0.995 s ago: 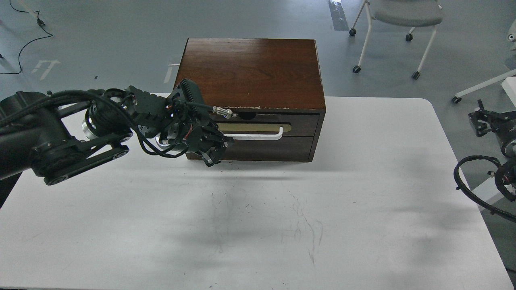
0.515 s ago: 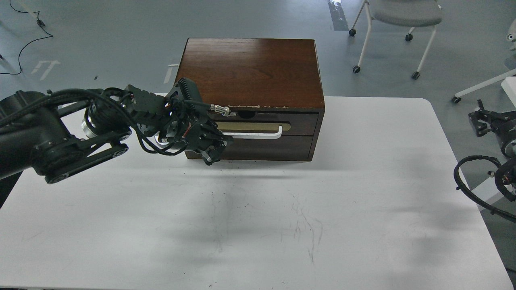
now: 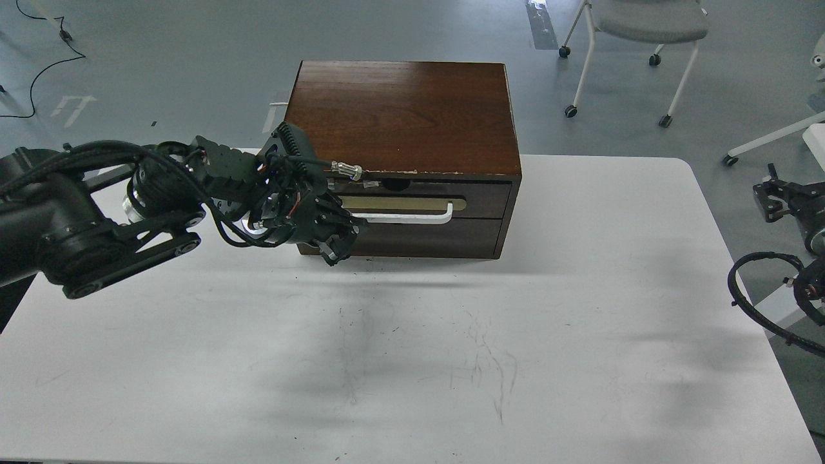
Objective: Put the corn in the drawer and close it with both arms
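The drawer (image 3: 483,196) is the upper front of a dark brown wooden cabinet (image 3: 406,116) and sits pushed in, flush with the cabinet. Its white bar handle (image 3: 412,218) lies over a brass-coloured plate. My left gripper (image 3: 341,241) hangs in front of the drawer's left end and covers the left end of the handle. Its dark fingers point down and I cannot tell them apart. The corn is not in view. My right arm (image 3: 793,212) stays off the table's right edge, its gripper dark and unclear.
A plain dark panel (image 3: 438,238) sits below the drawer. The cabinet stands at the back middle of a white table (image 3: 412,361). Office chairs (image 3: 644,26) stand on the grey floor behind. A black cable loop (image 3: 747,290) hangs at the right edge.
My left arm has drawn back slightly to the left along the drawer front. The drawer stays shut. The right arm has barely shifted.
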